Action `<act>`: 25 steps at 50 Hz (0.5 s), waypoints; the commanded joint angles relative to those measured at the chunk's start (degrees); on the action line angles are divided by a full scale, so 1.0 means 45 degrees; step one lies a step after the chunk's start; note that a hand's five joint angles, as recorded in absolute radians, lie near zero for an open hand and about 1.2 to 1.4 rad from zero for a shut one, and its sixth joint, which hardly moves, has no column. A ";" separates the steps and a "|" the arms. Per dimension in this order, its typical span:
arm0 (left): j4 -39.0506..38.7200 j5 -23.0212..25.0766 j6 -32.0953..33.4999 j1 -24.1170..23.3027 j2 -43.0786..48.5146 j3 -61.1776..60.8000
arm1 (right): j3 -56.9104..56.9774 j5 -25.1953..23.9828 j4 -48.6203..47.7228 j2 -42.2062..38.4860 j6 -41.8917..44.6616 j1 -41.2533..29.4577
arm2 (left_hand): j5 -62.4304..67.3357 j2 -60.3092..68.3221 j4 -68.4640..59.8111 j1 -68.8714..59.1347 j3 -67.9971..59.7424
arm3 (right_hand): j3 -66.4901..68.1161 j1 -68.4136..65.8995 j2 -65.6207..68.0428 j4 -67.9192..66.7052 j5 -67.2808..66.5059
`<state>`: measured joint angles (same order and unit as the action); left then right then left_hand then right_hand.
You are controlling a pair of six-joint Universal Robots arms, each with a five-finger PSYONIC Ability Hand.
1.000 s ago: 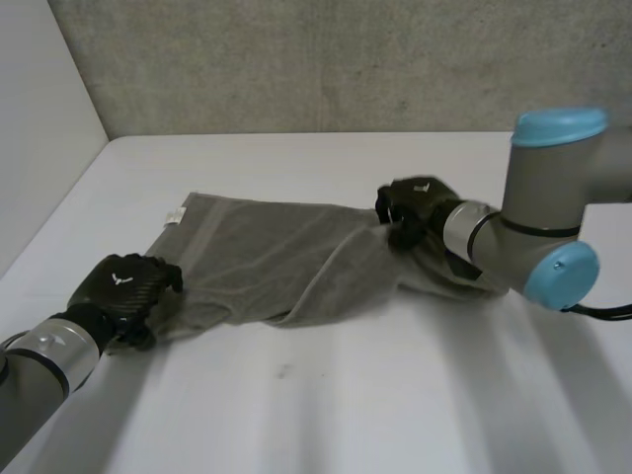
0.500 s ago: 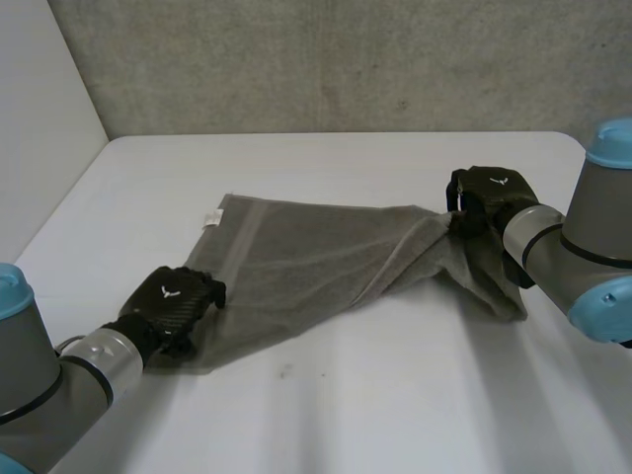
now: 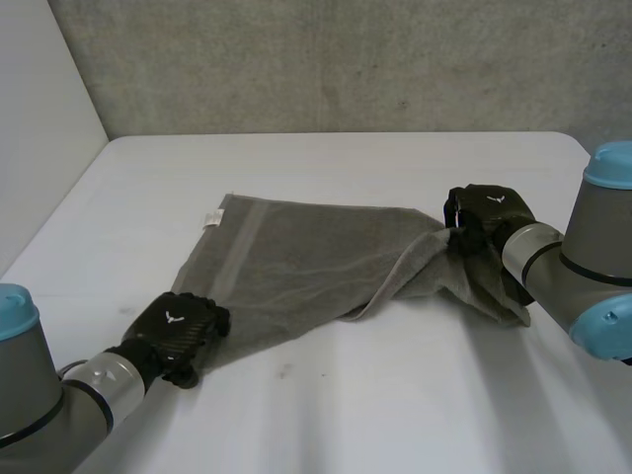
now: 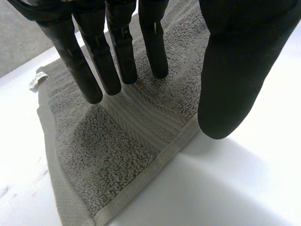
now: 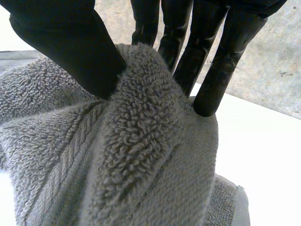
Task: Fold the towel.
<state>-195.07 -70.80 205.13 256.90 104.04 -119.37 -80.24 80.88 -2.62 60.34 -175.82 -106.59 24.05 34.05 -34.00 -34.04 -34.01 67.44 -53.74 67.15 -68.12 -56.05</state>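
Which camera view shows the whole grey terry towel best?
The head view: the grey terry towel lies spread on the white table between the left hand and the right hand. The left wrist view shows a corner and woven band beneath straight fingers; the right wrist view shows a bunched fold pinched against the thumb.

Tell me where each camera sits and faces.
Head view: behind the arms, looking down at the table; left hand and right hand show.
Left wrist view: on that wrist, looking along the left hand's straight fingers at a towel corner.
Right wrist view: on that wrist, facing the right hand pinching bunched towel.
All share the towel.
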 commanded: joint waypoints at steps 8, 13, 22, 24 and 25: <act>-0.0148 -0.0008 0.0002 -0.0037 0.1040 0.0473 | -0.0255 -0.0083 -0.0394 0.0067 0.0048 -0.0024 | 0.1431 0.1432 -0.1443 -0.1435 -0.1441 | 0.2790 -0.5835 0.2855 -0.2640 -0.3100; -0.0207 -0.0008 -0.0017 -0.0037 0.1235 0.0648 | -0.0274 -0.0103 -0.0433 0.0067 0.0048 -0.0024 | 0.2478 0.2478 -0.2490 -0.2481 -0.2488 | 0.2790 -0.5835 0.2855 -0.2640 -0.3100; -0.0831 -0.0066 -0.0095 -0.0057 0.1295 0.0882 | -0.0313 -0.0122 -0.0414 0.0125 0.0048 -0.0024 | 1.0202 1.0202 -1.0213 -1.0205 -1.0211 | 0.2790 -0.5835 0.2855 -0.2640 -0.3100; -0.0832 -0.0066 -0.0135 -0.0096 0.1157 0.0961 | -0.0352 -0.0122 -0.0413 0.0184 0.0048 -0.0004 | 1.0211 1.0211 -1.0222 -1.0214 -1.0220 | 0.2790 -0.5835 0.2855 -0.2640 -0.3100; -0.0832 -0.0086 -0.0154 -0.0231 0.0983 0.1077 | -0.0391 -0.0122 -0.0413 0.0300 0.0048 0.0015 | 1.0211 1.0211 -1.0222 -1.0214 -1.0220 | 0.2790 -0.5835 0.2855 -0.2640 -0.3100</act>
<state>-197.99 -70.99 204.91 256.66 110.19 -115.70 -81.61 80.38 -4.54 60.81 -175.60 -106.69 52.24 62.86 -62.33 -60.88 -62.77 67.63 -53.74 67.15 -68.12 -56.11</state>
